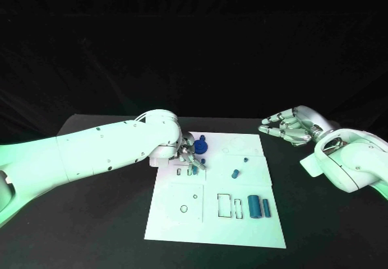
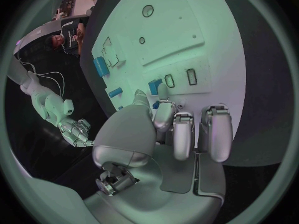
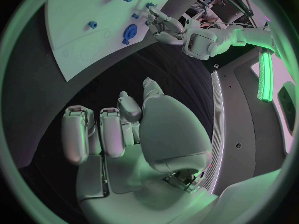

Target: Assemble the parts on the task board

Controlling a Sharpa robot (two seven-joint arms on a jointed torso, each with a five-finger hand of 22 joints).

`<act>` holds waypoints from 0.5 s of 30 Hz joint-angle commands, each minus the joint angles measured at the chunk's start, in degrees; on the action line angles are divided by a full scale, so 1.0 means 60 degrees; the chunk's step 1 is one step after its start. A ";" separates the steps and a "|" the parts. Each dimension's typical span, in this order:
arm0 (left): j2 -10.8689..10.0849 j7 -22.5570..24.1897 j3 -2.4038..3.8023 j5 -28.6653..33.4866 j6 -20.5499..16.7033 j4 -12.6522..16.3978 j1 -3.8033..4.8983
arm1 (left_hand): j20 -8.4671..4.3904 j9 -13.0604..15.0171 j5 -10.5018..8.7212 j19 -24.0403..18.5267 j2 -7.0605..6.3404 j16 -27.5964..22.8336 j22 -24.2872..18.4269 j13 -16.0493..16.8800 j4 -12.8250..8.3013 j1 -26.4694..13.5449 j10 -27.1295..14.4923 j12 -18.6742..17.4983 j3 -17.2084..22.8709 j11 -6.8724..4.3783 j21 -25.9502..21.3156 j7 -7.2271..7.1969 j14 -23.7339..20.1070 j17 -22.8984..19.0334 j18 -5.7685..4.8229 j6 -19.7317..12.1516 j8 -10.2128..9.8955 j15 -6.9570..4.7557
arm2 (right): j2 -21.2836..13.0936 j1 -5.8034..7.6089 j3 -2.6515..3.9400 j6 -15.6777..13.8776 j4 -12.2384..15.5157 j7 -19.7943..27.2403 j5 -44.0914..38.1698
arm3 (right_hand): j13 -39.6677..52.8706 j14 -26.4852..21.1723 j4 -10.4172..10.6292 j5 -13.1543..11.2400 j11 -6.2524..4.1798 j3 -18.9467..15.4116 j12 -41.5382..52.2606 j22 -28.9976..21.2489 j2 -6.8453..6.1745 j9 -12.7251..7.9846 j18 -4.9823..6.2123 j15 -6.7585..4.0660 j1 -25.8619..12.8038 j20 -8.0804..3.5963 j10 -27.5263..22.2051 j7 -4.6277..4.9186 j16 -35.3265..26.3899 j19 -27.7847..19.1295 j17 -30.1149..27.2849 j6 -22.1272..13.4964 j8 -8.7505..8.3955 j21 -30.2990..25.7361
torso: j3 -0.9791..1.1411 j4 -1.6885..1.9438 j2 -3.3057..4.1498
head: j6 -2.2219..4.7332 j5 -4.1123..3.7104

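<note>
Your surface [image 1: 97, 224] carries the board [image 1: 243, 227], lying in the middle between both arms. Your left hand [image 1: 188, 156] sits over the board's far-left part, fingers bent down above a small blue part [image 2: 154, 86] beside two empty slots; it isn't holding that part yet. Your right hand [image 1: 287, 128] hangs off the board's far-right corner, well apart from every part, fingers curled in with nothing in them.

Most of the work looks left to do. The cylinder [image 1: 254, 206] and the thin bar [image 1: 266, 208] lie flat just beside the outlined slots near the front, not in them. The round gear [image 1: 201, 147] rests near the far edge, and a small peg [image 1: 235, 174] lies loose mid-board. Several outlined recesses look empty, so you appear to be early, with the left hand working on a first small piece.
</note>
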 commanded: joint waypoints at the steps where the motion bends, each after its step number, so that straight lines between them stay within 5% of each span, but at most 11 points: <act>1: 0.0044 -0.0637 0.0001 -0.0047 0.0332 -0.0021 -0.0005 | -0.0081 0.0019 0.0066 0.0417 0.0003 0.0029 0.1415 0.0016 -0.0021 0.0104 0.0037 0.0054 0.0059 -0.0010 0.0038 -0.0007 0.1008 0.2516 -0.0194 -0.0073 0.0050 -0.0087 | 0.0016 -0.0009 -0.0001 0.0136 -0.0002 -0.0010 -0.0110 | 0.0002 0.0445 -0.0008 0.0053 -0.0070 -0.0040 -0.0039 0.0515 0.0015 0.0013 0.0145 -0.0075 0.0052 -0.0025 -0.0015 0.0007 -0.0048 -0.0048 0.0009 0.0082 0.0029 -0.0023 | 0.0001 -0.0003 0.0006 | -0.0020 0.0007; 15: 0.0118 -0.0643 -0.0005 -0.0096 0.0376 -0.0087 -0.0025 | -0.0082 0.0042 0.0070 0.0405 0.0003 0.0029 0.1395 0.0004 -0.0027 0.0149 0.0031 0.0043 0.0097 -0.0010 0.0027 -0.0007 0.1008 0.2516 -0.0189 -0.0080 0.0052 -0.0088 | 0.0037 -0.0019 -0.0003 0.0154 -0.0013 -0.0002 -0.0109 | 0.0003 0.0449 -0.0010 0.0077 -0.0072 -0.0050 -0.0031 0.0518 0.0028 0.0016 0.0144 -0.0078 0.0063 -0.0028 -0.0008 0.0004 -0.0045 -0.0043 0.0017 0.0087 0.0029 -0.0023 | 0.0007 -0.0001 0.0004 | -0.0060 -0.0004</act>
